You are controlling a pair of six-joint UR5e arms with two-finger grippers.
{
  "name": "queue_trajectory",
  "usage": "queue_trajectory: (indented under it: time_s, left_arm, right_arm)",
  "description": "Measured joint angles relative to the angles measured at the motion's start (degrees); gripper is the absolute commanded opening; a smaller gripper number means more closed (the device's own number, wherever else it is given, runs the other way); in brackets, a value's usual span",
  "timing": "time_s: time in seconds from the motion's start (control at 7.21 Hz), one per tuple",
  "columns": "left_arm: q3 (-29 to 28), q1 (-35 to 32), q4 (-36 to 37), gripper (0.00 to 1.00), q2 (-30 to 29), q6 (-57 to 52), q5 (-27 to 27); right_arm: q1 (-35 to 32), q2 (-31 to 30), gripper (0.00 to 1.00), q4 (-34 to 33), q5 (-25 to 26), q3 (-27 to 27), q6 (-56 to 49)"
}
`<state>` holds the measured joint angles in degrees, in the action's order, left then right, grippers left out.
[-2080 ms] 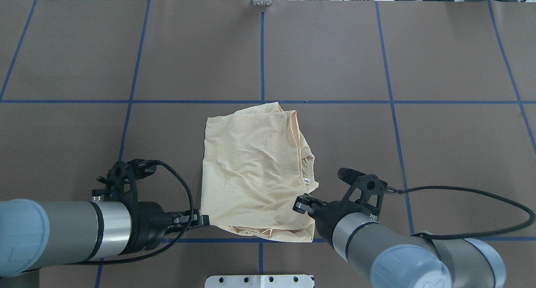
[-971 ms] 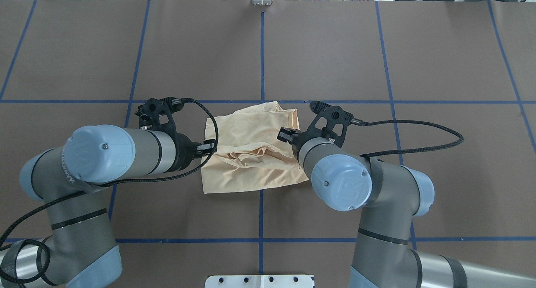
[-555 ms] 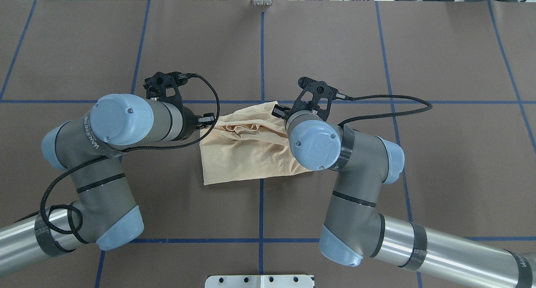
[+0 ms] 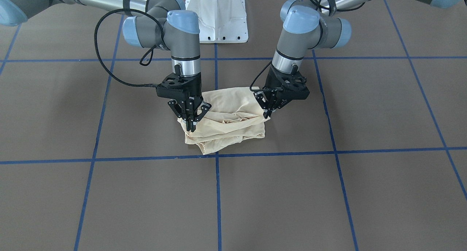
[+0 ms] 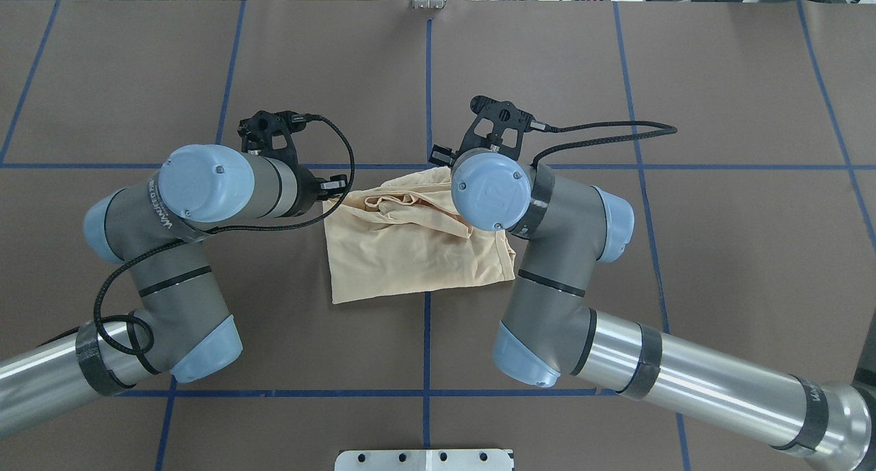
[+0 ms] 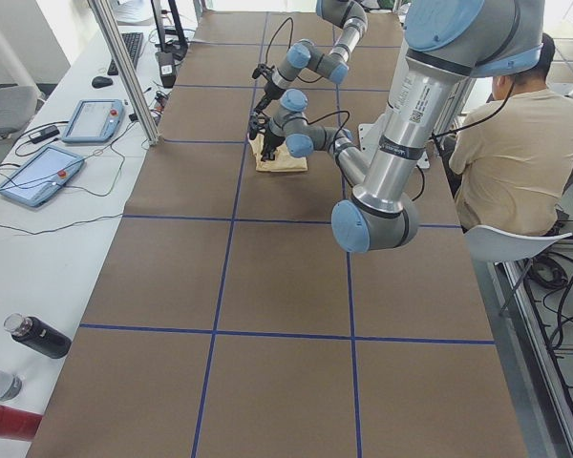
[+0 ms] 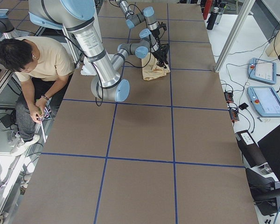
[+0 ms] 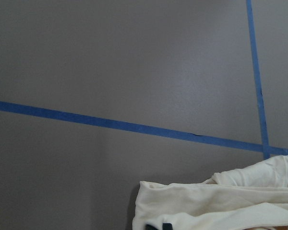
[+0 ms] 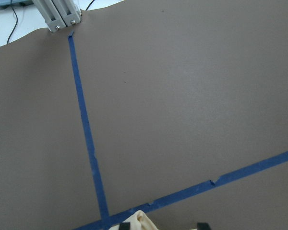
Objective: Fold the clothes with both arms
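Exterior front-facing view: the cream shirt (image 4: 228,128) lies half folded mid-table (image 4: 365,192), beside the blue tape (image 4: 292,151) cross. The left gripper (image 4: 267,115) and right gripper (image 4: 190,126) each open to let go of one end of its folded edge. If one arm pulls faster, the thin cloth may slip free or bunch up crooked.
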<state>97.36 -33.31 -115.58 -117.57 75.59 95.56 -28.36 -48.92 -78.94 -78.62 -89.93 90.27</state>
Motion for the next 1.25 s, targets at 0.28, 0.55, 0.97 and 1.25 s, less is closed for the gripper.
queue_trajectory:
  time_s: [0.28, 0.55, 0.97, 1.25]
  left_arm:
    - [1.01, -4.37, -0.29, 1.0, 0.57, -8.66, 5.76]
    - [1.23, -6.61, -0.39, 1.0, 0.97, -13.5, 8.33]
    - [1.25, -6.97, -0.43, 1.0, 1.02, -14.18, 8.67]
    - [1.28, -7.0, -0.43, 1.0, 1.02, -14.16, 8.68]
  right_arm:
    - [-0.6, 1.11, 0.87, -0.24, -3.99, -0.96, -0.91]
    - [3.93, 0.4, 0.66, -0.72, -0.97, -1.28, -1.44]
    - [8.28, -1.49, 0.19, -2.16, 4.21, -0.9, -5.28]
    - [8.2, -1.48, 0.0, -2.19, 4.85, -0.86, -6.18]
